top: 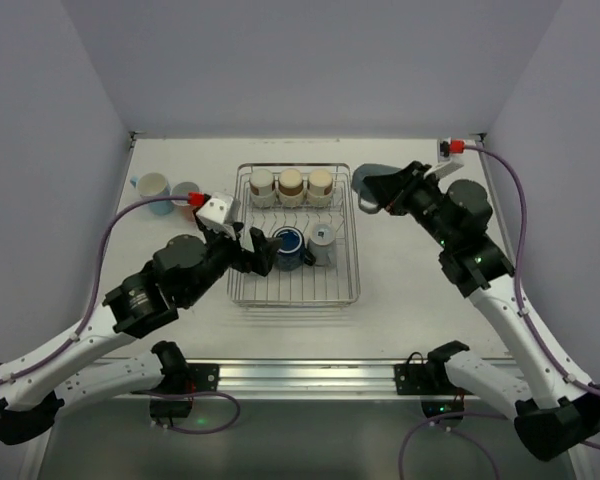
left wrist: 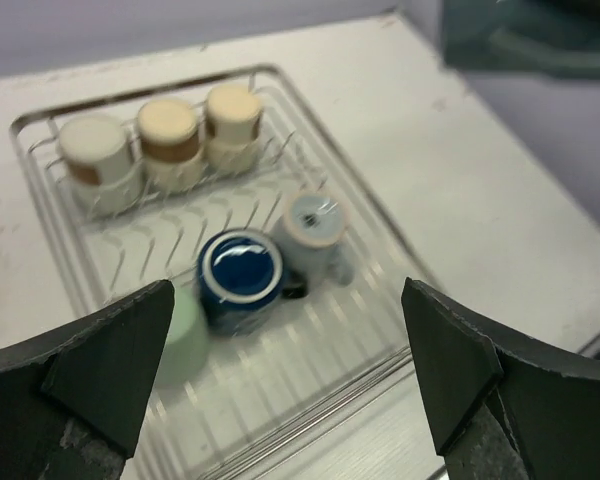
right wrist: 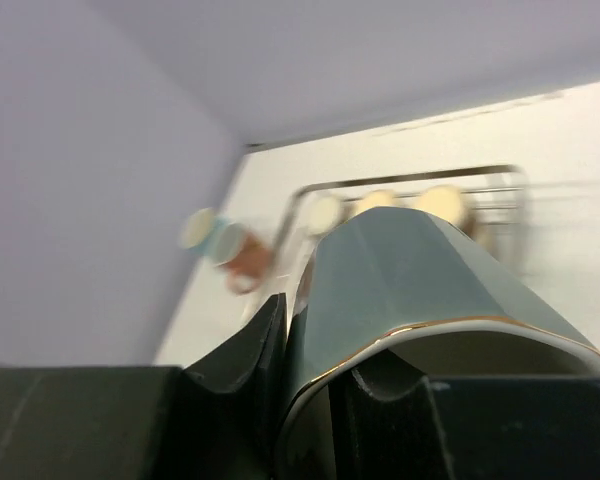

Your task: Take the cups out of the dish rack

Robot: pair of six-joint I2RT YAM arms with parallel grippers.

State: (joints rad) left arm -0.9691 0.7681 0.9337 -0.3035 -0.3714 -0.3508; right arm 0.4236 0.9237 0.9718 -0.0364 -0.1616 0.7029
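Rack [top: 300,288] — cream cups [top: 291,185], navy cup [top: 288,243], grey cup [top: 322,240] — teal cup [right wrist: 410,270] in right jaws

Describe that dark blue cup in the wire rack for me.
The navy cup is glossy, ceramic-looking, with a pale ring round its upward face and a dark handle toward the grey cup beside it. It stands in the near half of the rack, a green cup on its other side. The open left hand hangs above, not touching.
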